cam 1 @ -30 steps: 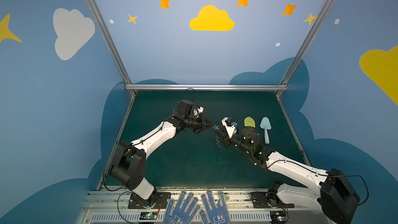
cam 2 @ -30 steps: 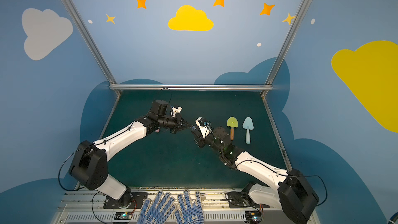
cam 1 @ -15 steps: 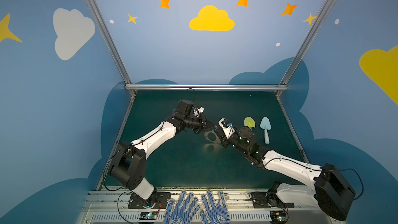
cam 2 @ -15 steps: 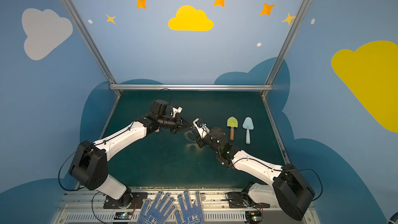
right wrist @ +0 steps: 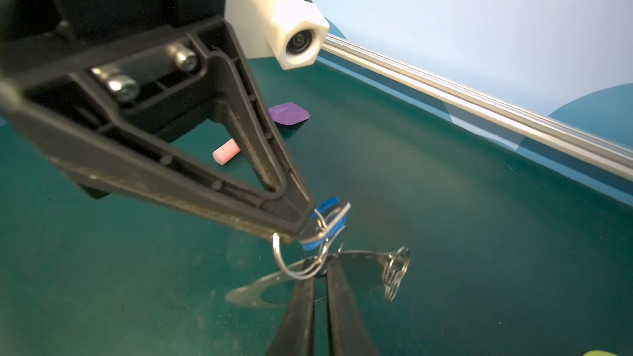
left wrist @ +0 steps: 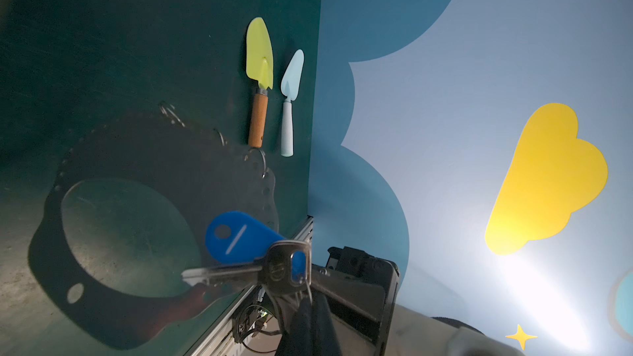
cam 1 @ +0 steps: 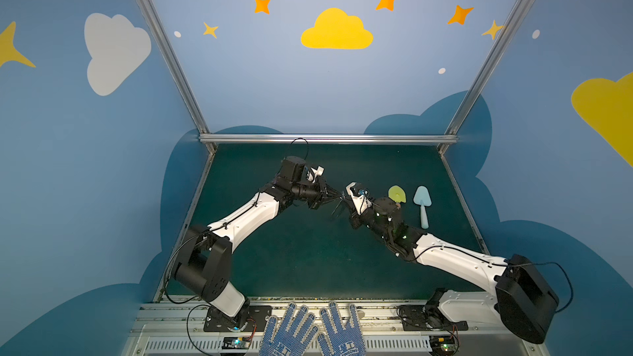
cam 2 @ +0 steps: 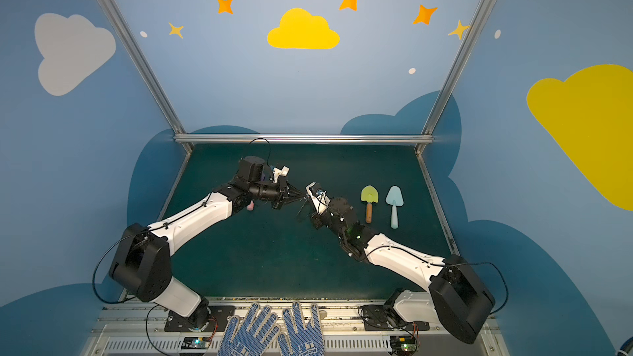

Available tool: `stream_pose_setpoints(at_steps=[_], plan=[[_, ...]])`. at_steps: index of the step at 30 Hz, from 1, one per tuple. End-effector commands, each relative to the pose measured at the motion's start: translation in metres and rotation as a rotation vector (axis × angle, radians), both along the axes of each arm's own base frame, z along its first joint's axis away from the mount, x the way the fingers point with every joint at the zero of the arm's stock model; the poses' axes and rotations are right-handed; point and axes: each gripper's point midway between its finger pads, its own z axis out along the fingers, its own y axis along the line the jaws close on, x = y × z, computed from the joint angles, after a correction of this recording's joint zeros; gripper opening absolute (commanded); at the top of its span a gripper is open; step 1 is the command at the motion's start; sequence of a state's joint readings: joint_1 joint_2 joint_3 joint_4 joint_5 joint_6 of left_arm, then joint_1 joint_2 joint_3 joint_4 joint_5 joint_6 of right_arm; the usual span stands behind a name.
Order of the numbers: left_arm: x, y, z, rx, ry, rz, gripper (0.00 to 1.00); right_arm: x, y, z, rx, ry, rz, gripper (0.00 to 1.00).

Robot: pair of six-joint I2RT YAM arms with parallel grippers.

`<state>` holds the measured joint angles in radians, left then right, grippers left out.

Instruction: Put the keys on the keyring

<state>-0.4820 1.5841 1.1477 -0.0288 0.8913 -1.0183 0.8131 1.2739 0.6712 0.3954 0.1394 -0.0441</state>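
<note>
Right gripper now pinches the keyring rim, jaws narrower than a second ago, nearly together. Left gripper stays clamped on the keys, just above it mid-mat (toy shovels at 3 o'clock). Both held, so threading looks next.

This is a robot lab cell, a booth built for recording manipulation. A white-and-black left arm and right arm are bolted to a metal rail along the front of a dark green worktop. A small circuit board and loose cables sit by the bases. Aluminium profiles frame blue walls painted with a yellow cloud and orange stars. Blue dotted work gloves lie on the rail.
</note>
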Motion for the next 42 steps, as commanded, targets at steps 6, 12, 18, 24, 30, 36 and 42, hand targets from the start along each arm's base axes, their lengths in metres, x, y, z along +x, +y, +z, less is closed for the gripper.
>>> stream_pose_setpoints(at_steps=[6, 12, 18, 24, 30, 36, 42], plan=[[-0.007, -0.005, 0.011, -0.052, -0.007, -0.046, 0.04, -0.004, -0.001, 0.036, 0.077, -0.073, 0.015, 0.27], [-0.008, -0.006, 0.009, -0.05, 0.002, -0.052, 0.04, -0.003, -0.001, 0.039, 0.068, -0.096, 0.012, 0.27], [-0.008, -0.007, 0.002, -0.033, 0.018, -0.06, 0.04, -0.007, 0.0, 0.047, 0.049, -0.143, 0.024, 0.26], [-0.007, -0.01, 0.004, -0.041, 0.018, -0.067, 0.04, -0.007, 0.0, 0.038, 0.012, -0.132, 0.029, 0.09], [-0.008, -0.01, 0.004, -0.042, 0.02, -0.071, 0.04, -0.01, 0.001, 0.042, 0.026, -0.131, 0.04, 0.0], [-0.005, -0.009, 0.003, -0.04, 0.022, -0.065, 0.04, -0.017, 0.003, 0.041, 0.018, -0.111, 0.078, 0.0], [-0.001, -0.004, 0.002, -0.035, 0.018, -0.047, 0.15, -0.027, 0.002, 0.042, 0.015, -0.096, 0.121, 0.0]])
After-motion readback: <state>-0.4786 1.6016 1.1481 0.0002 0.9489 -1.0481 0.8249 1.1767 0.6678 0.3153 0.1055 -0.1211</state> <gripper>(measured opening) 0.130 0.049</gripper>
